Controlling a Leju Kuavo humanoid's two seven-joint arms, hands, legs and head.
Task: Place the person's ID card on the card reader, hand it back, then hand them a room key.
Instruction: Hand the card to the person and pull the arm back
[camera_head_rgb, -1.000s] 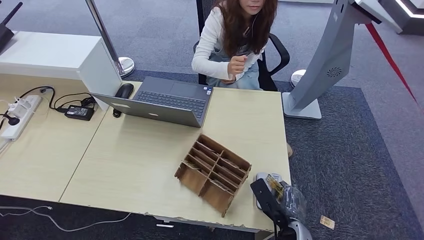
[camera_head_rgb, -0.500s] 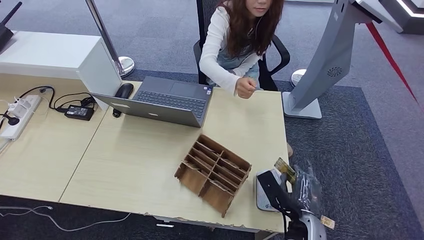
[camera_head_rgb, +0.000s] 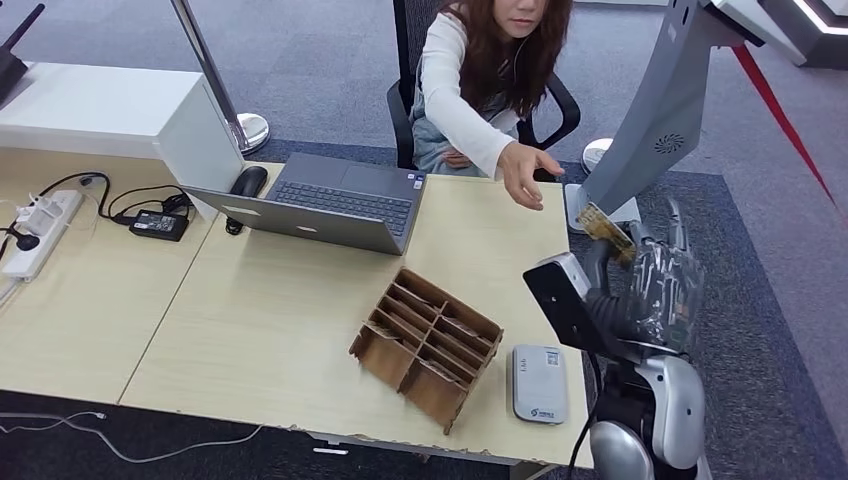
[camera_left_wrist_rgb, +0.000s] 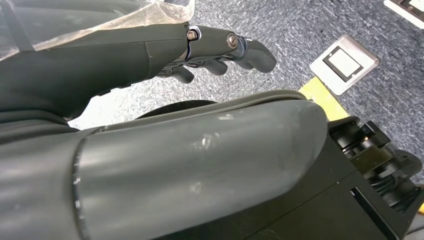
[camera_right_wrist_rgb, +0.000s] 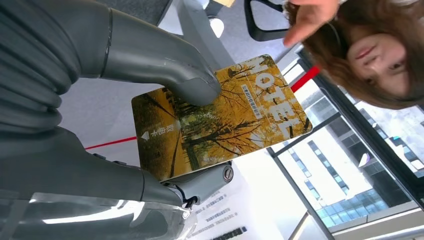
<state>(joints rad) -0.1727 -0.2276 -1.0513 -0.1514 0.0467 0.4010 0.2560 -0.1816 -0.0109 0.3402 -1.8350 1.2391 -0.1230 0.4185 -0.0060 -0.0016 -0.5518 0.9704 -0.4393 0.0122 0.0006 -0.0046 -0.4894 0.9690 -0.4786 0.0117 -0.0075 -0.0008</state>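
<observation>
Right arm raised beside the table (camera_head_rgb: 300, 330); right hand (camera_head_rgb: 655, 280) pinches a card (camera_head_rgb: 604, 224) by thumb and finger, below the person's hand (camera_head_rgb: 527, 172). Left hand (camera_left_wrist_rgb: 150, 55) hangs, fingers open, holding nothing.

The yellow hotel key card (camera_right_wrist_rgb: 220, 117) looks like glossy plastic with a printed photo of autumn trees, and the right hand (camera_right_wrist_rgb: 125, 100) that pinches it has smooth matt grey plastic fingers, with a thin clear film only over the hand behind them. The silver right arm (camera_head_rgb: 665, 405) shines like polished metal. Beside the arm, the pale wooden table (camera_head_rgb: 270, 320) has a smooth matt laminate top. On the table, the brown divided box (camera_head_rgb: 425, 345) is rough matt cardboard, and just beside the box the small grey card reader (camera_head_rgb: 539, 383) is smooth plastic. The floor around the table is a grey carpet (camera_head_rgb: 720, 330) of rough woven cloth. The left hand (camera_left_wrist_rgb: 150, 150) has dark matt plastic with light scratches.
</observation>
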